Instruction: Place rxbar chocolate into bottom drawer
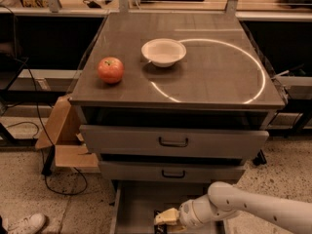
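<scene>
The bottom drawer (132, 202) is pulled out at the foot of the grey cabinet, showing a flat grey floor. My white arm reaches in from the lower right. Its gripper (165, 218), with yellowish tips, hangs low over the middle of the drawer floor. A small dark shape (159, 213) sits right at the gripper's tip and looks like the rxbar chocolate. Whether it is held or lying on the floor cannot be told.
On the cabinet top sit a red apple (110, 70) at the left and a white bowl (164, 51) near the middle. The two upper drawers (173, 142) are closed. A cardboard box (63, 130) and cables lie on the floor to the left.
</scene>
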Motion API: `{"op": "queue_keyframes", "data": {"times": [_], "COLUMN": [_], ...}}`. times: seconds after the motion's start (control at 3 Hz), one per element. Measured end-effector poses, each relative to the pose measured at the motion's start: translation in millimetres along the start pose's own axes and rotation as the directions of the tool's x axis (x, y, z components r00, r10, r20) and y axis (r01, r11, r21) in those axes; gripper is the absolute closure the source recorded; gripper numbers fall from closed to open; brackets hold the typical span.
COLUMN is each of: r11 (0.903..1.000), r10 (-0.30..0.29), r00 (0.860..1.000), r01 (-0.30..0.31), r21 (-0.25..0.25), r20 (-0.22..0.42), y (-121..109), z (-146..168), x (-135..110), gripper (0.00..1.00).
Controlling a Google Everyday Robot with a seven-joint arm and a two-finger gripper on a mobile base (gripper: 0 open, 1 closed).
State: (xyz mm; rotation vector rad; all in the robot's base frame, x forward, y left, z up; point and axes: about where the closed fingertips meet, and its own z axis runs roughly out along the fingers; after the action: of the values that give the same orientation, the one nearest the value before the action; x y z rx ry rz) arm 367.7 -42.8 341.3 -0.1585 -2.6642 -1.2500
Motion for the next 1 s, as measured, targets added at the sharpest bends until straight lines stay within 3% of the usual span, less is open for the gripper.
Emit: {"op": "queue_keyframes", "data": {"times": [0.67,1.0], "r11": [0.9985,0.9954], "r10": [0.048,0.095], "r00": [0.998,0.995], "r01": [-0.049,-0.095], "r21": [0.025,-0.011], "r20": [0.029,0.033], "y": [-18,-34], "z": [27,56], "x": [-10,-21], "gripper": [1.00,1.00]}}
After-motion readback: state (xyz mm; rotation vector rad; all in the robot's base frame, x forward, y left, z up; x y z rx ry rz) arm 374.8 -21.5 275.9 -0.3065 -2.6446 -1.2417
